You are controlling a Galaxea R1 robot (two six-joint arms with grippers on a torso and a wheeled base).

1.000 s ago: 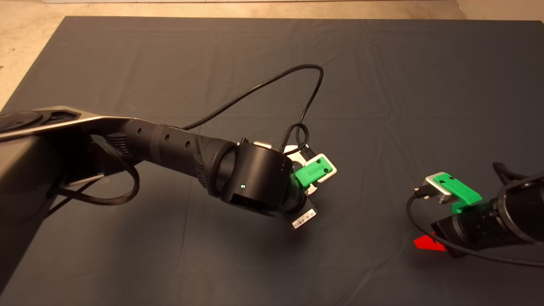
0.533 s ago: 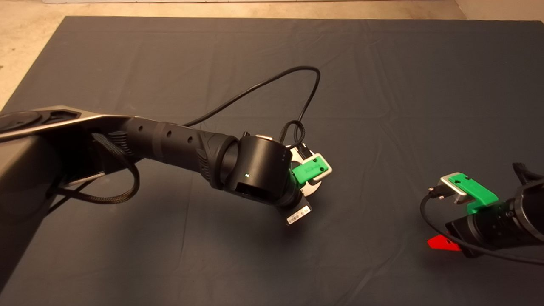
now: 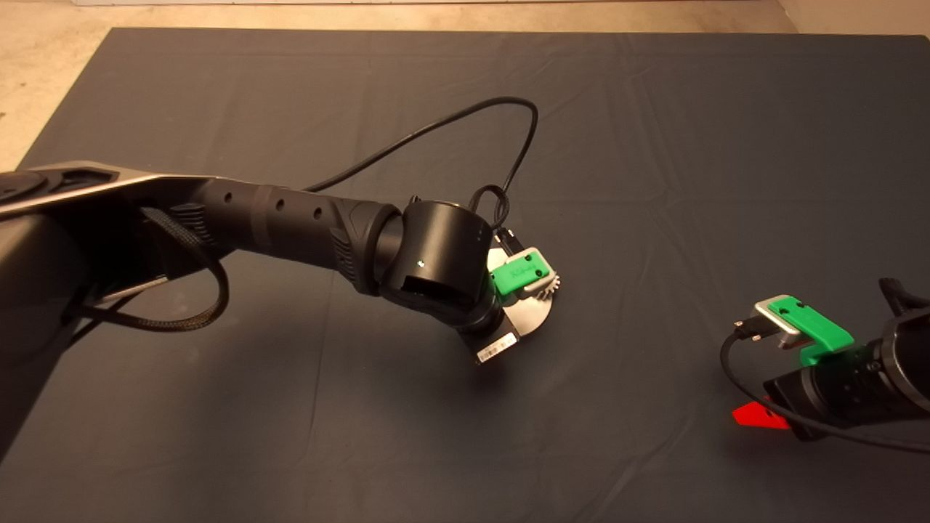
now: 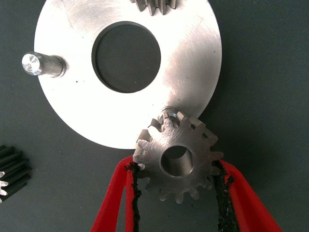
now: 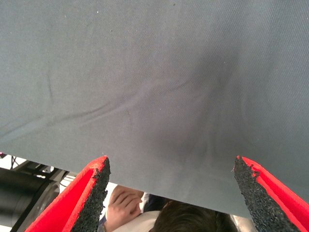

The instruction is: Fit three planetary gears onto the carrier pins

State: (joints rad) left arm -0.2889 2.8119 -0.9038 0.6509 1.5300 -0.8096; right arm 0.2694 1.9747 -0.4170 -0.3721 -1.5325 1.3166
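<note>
Gear [image 4: 177,162] pinched in your left gripper [image 4: 176,193], bore short of its pin [image 4: 169,114]; one seated, one pin [image 4: 41,65] bare. Right gripper [image 5: 171,186] spread, idle.

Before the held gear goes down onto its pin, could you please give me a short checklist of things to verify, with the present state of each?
1. Grip: left tool shut on the held gear, pads on opposite teeth. Ok.
2. Bore over pin: the nearest pin shows beyond the gear's rim, not through its bore. Not ok.
3. Gear level with the disc: cannot tell.
4. Other pins: one pin bare, one seated gear at the disc's far edge. Ok.
5. Third gear on the mat beside the disc. Ok.
6. Right tool open, parked off to the right. Ok.
</note>
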